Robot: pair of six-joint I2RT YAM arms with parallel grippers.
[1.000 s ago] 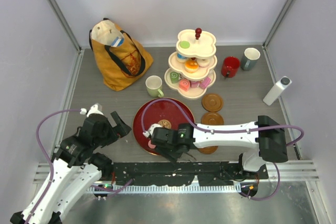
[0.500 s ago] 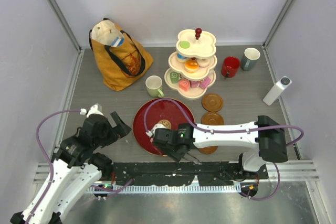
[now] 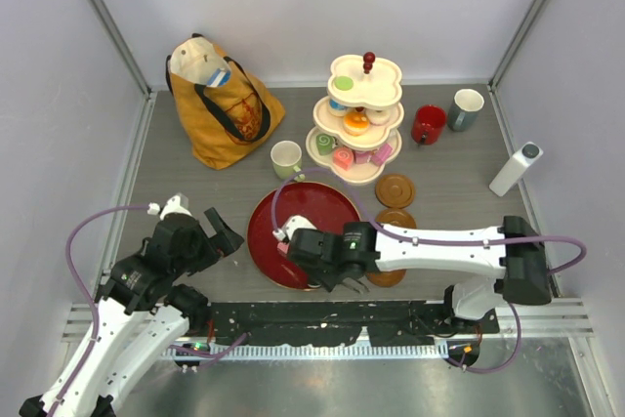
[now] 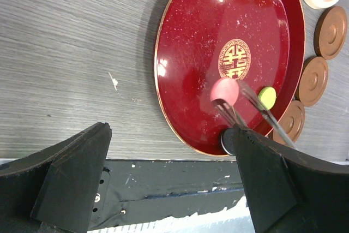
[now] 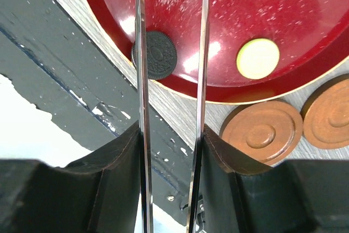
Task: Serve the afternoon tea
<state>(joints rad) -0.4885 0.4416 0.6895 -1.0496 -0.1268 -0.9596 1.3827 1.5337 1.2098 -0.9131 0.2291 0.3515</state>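
Top view, stand: a three-tier stand (image 3: 358, 148) stood at 12 o'clock on the bench (image 3: 195, 202), with several pastries (image 3: 355, 122) on its tiers.
Top view, mugs: the pale green mug (image 3: 286, 158) sat at the stand's 9 o'clock. The red mug (image 3: 428, 124) sat at its 3 o'clock, with the grey-blue mug (image 3: 466, 107) just beside that at 2 o'clock.
Top view, tray: the dark-red tray (image 3: 317, 204) lay at the stand's 6 o'clock, with brown saucers (image 3: 395, 189) at its 3 o'clock.
Top view, left claw: the left claw (image 3: 226, 229) was released, jaws wide and holding nothing, just off the tray's 9 o'clock.
Top view, right claw: the right claw (image 3: 287, 246) hung over the tray's 5 o'clock part.
Left wrist view, pink pastry: the pink pastry (image 4: 223, 88) was at 6 o'clock of the tray's gold emblem (image 4: 235, 58). The right claw's thin fingers (image 4: 275, 125) met at it.
Left wrist view, others: a yellow-green pastry (image 4: 266, 97) lay at the pink one's 3 o'clock. A dark cookie (image 4: 227, 141) sat on the tray rim at its 6 o'clock.
Right wrist view, grip: the fingers ran parallel with a gap, and their tips and the pink pastry were out of frame. The claw was clenched on the pastry.
Step, judged: picking the pink pastry off the tray for the stand.
Next move, judged: it called for keeping the pinch, a lift clear of the rim, then a carry toward 12 o'clock to a free spot on a tier.
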